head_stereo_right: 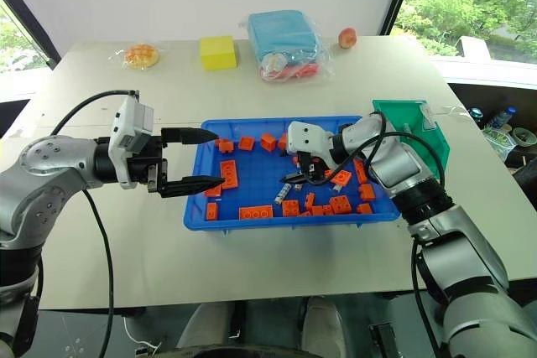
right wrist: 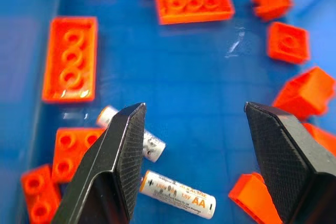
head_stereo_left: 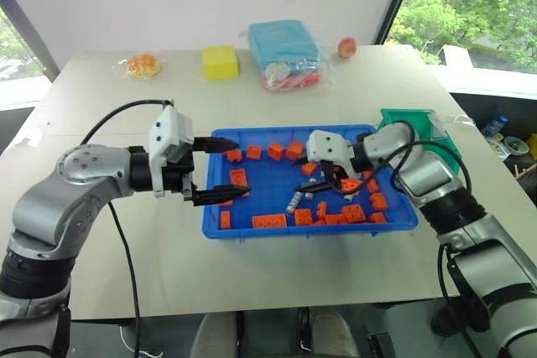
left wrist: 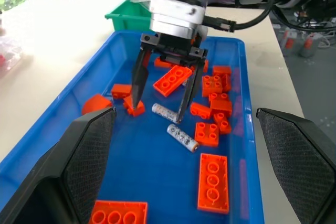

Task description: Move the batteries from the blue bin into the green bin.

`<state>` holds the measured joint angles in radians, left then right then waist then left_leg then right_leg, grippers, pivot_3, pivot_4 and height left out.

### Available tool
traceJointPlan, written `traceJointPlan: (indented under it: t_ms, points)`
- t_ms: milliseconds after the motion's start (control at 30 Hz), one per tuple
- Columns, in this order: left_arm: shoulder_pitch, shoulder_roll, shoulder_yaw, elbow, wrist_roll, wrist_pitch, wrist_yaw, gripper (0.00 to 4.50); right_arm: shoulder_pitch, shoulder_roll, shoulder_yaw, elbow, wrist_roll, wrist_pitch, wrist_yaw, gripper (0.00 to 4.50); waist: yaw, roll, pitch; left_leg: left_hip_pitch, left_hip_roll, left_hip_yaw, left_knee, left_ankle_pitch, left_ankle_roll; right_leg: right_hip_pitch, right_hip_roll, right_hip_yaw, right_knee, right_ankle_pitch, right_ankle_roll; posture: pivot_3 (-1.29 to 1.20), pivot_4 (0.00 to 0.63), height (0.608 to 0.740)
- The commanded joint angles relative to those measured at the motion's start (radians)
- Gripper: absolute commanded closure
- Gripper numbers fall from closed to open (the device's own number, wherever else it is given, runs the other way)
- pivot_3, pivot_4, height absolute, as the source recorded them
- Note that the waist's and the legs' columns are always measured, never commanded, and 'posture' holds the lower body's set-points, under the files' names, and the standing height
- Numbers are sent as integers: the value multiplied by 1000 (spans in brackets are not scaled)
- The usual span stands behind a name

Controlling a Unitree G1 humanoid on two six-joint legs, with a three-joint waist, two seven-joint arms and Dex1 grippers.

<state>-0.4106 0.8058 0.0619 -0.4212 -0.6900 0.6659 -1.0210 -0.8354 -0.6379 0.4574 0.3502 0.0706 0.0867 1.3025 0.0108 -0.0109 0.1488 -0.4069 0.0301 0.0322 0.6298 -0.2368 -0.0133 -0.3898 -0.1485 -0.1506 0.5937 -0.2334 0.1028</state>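
The right gripper (left wrist: pixel 160 100) hangs inside the blue bin (head_stereo_left: pixel 220 225) with its jaws parted wide and nothing between them. Two batteries lie on the bin floor right by its tips: the nearer battery (left wrist: pixel 165 112) sits between the two black fingers, while the second battery (left wrist: pixel 182 137) lies just beside it, a little further from the green bin (head_stereo_left: pixel 419 127). In my judgement the first risk is a bad closing: the jaws stand much wider than the thin cylinder, so a slightly off-centre descent could push the battery aside and let it roll, or pinch it near one end so it swings free on the lift. An orange brick (left wrist: pixel 135 106) sits by one fingertip and a larger tilted brick (left wrist: pixel 173 80) lies just behind the jaws toward the green bin; either could be caught with the battery or could block a finger from reaching the floor. The two batteries are also close enough that the finger may nudge the second one.

The left gripper (head_stereo_left: pixel 220 170) hovers at the end of the blue bin far from the green bin, jaws wide open and empty; it is well apart from the right gripper, so a clash looks unlikely unless it advances. The green bin stands on the worktop against the blue bin's far end, so a weakly gripped battery could drop during the carry there.
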Motion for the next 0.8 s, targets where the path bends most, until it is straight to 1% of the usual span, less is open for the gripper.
traceJointPlan:
  t_ms: [33, 133, 200, 333, 433, 633, 667, 733, 800]
  points:
    - [-1, 13, 35, -36, -18, -2, 7, 0, -57, 22, 0, 101, -32, -165, 86, 1444, 0, 0, 0, 0, 0, 0, 0, 0, 0, 0, 0, 0, 0, 0, 0, 0, 150, 704]
    - [1, 14, 40, -42, -18, 2, 13, 0, -83, 53, 2, 184, -58, -254, 125, 1444, -2, 0, 0, 0, 0, 0, 0, 0, 0, 0, 0, 0, 1, 1, -2, 0, 150, 704]
    - [5, 16, 43, -48, -22, 6, 16, 0, -102, 75, 19, 255, -109, -338, 113, 1444, -2, 0, 0, 0, 0, 0, 0, 0, 0, 0, 0, 0, 1, 2, -3, 0, 150, 704]
    - [9, 22, 43, -56, -31, 8, 18, 0, -116, 110, 29, 352, -162, -459, 113, 1444, -1, 0, 0, 1, 0, 0, 0, 0, -1, 0, 0, 0, 1, 2, -4, 0, 150, 704]
    - [7, 26, 40, -55, -35, 7, 20, 0, -127, 137, 37, 436, -214, -549, 70, 1444, -2, 0, 0, 1, 0, 0, 0, 1, -2, 0, 0, 0, 1, 2, -4, 0, 150, 704]
    - [-1, 26, 34, -52, -35, 5, 17, 0, -121, 186, 29, 501, -228, -593, 67, 1444, -6, 0, 0, 5, 0, 0, -1, 2, -3, 1, 1, 1, 1, 2, -4, 0, 150, 704]
    - [-4, 25, 32, -50, -34, 5, 17, 0, -118, 193, 25, 501, -223, -588, 72, 1680, -7, 0, 0, 5, 0, 0, -1, 2, -3, 1, 1, 1, 1, 2, -4, 0, 150, 704]
    - [-10, 23, 29, -45, -32, 4, 17, 0, -101, 204, 9, 475, -191, -545, 102, 2295, -7, 0, 0, 6, 0, 0, -2, 2, -3, 2, 1, 1, 2, 2, -4, 0, 150, 704]
    - [-15, 22, 27, -39, -30, 1, 14, 0, -68, 204, -6, 420, -159, -493, 126, 3353, -5, 0, 0, 6, 0, 0, -2, 2, -3, 3, 1, 1, 2, 2, -4, 0, 150, 704]
